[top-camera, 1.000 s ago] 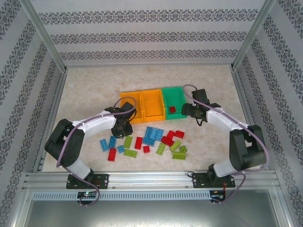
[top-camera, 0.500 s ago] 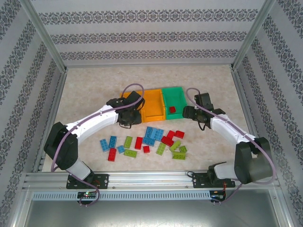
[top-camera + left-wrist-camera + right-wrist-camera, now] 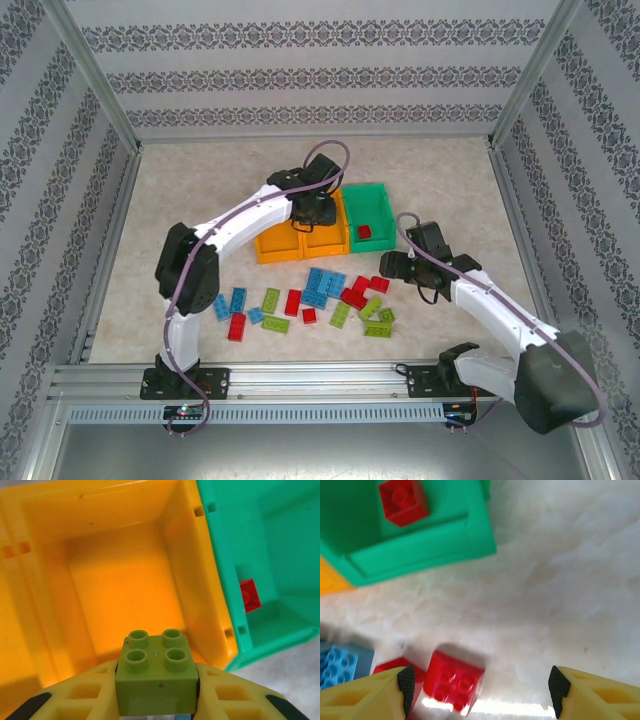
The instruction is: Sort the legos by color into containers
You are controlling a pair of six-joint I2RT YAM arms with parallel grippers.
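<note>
left gripper [image 3: 157, 692] clamps lime brick [image 3: 156, 672] over orange bin [image 3: 125, 580] for release; right gripper [image 3: 481, 682], jaws apart, poised to grab red brick [image 3: 453, 680], 6 o'clock of green bin [image 3: 420, 550].

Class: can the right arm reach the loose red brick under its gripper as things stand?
Probably yes: the right gripper is open above the red brick, which lies on the table with nothing over it.
</note>
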